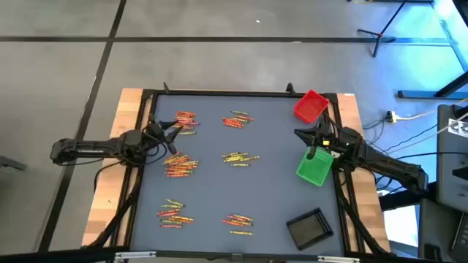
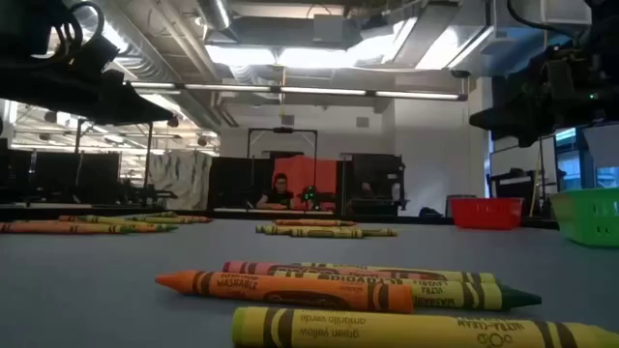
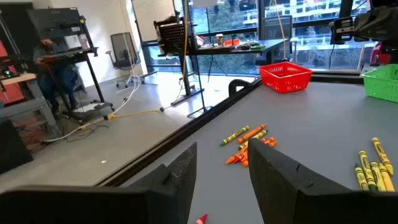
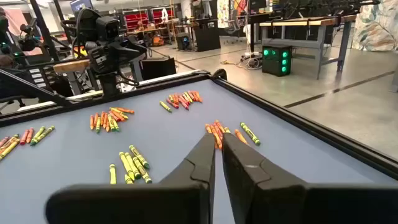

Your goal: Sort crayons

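Where table (image 1: 278,190) spreads, crayons (image 1: 238,158) in clusters

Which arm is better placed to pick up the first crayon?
Left, probably. The left gripper hovers open between two crayon piles on its side. The right gripper is shut, between the red tray and green tray, farther from any crayons.

Six crayon piles (image 1: 235,157), three trays (image 1: 311,107), two arms (image 1: 95,149).

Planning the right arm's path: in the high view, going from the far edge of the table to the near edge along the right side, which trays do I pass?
red tray → green tray, with the right gripper near its far edge → black tray.
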{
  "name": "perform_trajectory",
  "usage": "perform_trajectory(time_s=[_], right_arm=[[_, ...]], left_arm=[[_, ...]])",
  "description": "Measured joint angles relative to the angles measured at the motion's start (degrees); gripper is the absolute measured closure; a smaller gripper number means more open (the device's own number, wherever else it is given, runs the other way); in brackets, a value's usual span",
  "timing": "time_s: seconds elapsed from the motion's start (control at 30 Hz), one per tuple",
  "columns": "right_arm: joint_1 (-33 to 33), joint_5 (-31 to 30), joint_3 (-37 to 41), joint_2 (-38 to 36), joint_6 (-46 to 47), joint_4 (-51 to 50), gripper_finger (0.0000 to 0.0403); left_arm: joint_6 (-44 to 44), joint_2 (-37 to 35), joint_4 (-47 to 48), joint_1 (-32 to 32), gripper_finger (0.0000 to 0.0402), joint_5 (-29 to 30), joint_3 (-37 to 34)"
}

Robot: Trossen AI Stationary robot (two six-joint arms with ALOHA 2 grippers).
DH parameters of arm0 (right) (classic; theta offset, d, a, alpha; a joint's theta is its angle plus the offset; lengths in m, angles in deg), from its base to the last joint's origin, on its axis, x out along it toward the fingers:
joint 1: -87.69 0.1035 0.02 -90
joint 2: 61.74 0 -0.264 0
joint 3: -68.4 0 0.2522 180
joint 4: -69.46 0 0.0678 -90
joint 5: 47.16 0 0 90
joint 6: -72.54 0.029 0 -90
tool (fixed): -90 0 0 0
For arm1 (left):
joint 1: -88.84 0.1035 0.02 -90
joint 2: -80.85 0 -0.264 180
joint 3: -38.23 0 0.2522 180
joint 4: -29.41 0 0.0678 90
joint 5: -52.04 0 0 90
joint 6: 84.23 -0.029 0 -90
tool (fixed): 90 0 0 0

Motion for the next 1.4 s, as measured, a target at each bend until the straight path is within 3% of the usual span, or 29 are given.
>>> perform_trajectory(time_s=[1.0,1.2,1.4], right_arm=[[-0.01,-0.01,0.0,0.01,0.0,0.02,0.0372],[-0.02,-3.56,0.0,0.02,-16.0,-0.02,0.0372],[0.0,-3.43,0.0,0.02,-16.85,-0.24,0.0372]], left_arm=[[0.0,0.0,0.0,0.02,0.0274,0.01,0.0],[0.0,0.0,0.0,0.0,0.0274,0.0,0.0],[0.02,0.0,0.0,0.0,0.0274,0.02,0.0]])
